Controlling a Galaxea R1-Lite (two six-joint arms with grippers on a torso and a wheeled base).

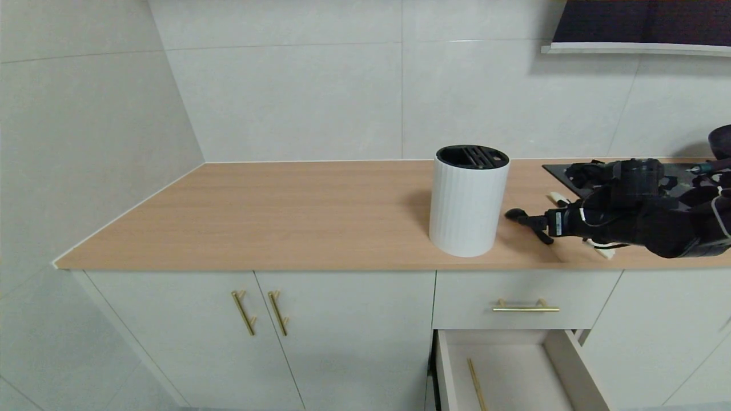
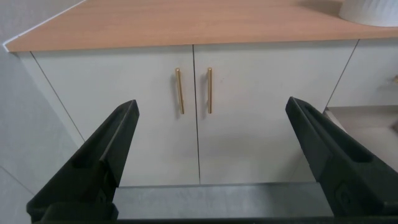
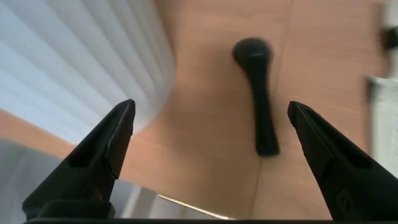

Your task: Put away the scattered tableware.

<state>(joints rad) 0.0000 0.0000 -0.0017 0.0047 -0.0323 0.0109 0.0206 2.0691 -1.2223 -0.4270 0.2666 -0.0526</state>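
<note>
Left tool [image 2: 211, 102]: released, fingers wide, held low facing the cabinet doors [image 2: 261, 137] beneath the desk [image 1: 285, 217]; judged idle for this step. On the desk the holder [image 1: 468, 205] stands upright: white, ribbed, slotted black top. Below it the drawer [image 1: 451, 365] stands open. Just right of the holder lies the utensil [image 3: 261, 99]: black, round-headed, flat on the desk. Over it hovers the right tool [image 3: 211, 104]: released, empty. The handle lies between its fingers, nearer one of them, crosswise to their closing line.

Judgement: the step in hand is the pick-up. Recommend centring over the handle's middle, descending until both fingers bracket it at desk level, then closing firmly. Risk: the holder is close, and a sideways correction could knock it. Pale pieces [image 1: 605, 251] lie partly under the right arm; kind unclear.
</note>
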